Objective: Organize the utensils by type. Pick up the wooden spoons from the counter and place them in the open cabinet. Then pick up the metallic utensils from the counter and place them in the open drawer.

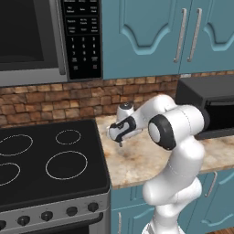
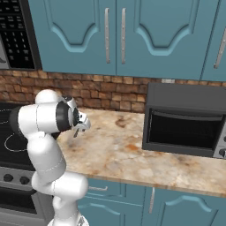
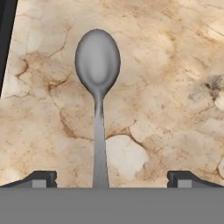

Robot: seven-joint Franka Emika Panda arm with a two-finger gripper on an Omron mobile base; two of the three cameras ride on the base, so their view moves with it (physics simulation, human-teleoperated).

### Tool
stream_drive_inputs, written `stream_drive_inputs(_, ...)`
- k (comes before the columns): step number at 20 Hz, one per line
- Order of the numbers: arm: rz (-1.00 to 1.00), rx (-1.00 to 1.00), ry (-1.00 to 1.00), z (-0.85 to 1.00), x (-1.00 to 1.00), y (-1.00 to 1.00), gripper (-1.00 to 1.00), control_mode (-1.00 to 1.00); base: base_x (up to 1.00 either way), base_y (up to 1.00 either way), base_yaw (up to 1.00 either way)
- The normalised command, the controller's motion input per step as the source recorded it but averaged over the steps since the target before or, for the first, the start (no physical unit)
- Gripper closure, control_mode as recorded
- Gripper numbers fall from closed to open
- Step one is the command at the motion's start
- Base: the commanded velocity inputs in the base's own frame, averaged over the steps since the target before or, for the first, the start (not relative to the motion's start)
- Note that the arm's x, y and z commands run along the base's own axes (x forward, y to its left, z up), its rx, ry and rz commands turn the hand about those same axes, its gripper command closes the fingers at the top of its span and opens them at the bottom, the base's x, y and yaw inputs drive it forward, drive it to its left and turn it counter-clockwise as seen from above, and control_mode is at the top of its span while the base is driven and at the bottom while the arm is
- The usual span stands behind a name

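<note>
Grey metal spoon [image 3: 98,87], oval bowl, slim handle, flat on marbled table [image 3: 166,87], centred between my open jaws

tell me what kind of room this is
A kitchen, rendered rather than real: a black stovetop beside a marbled counter, teal cabinets above, a toaster oven, and a grey spoon lying on the stone.

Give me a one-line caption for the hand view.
Open gripper poised over a grey spoon lying on the counter, handle between the fingertips.
</note>
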Motion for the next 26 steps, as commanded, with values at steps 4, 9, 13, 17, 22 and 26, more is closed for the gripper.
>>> stream_drive_inputs(4, 0.00, 0.00, 0.00, -0.20, 0.35, 0.00, -1.00, -1.00, 0.00, 0.00, 0.00)
stream_drive_inputs(9, 0.00, 0.00, 0.00, -0.17, 0.37, 0.01, -1.00, -1.00, 0.00, 0.00, 0.00)
stream_drive_inputs(13, 0.00, 0.00, 0.00, -0.19, 0.28, 0.05, -1.00, -1.00, 0.00, 0.00, 0.00)
stream_drive_inputs(17, 0.00, 0.00, 0.00, -0.21, 0.20, 0.05, -1.00, -1.00, 0.00, 0.00, 0.00)
stream_drive_inputs(22, 0.00, 0.00, 0.00, -0.20, 0.20, 0.03, -1.00, -1.00, 0.00, 0.00, 0.00)
stream_drive_inputs(26, 0.00, 0.00, 0.00, -0.21, 0.04, 0.00, -1.00, -1.00, 0.00, 0.00, 0.00)
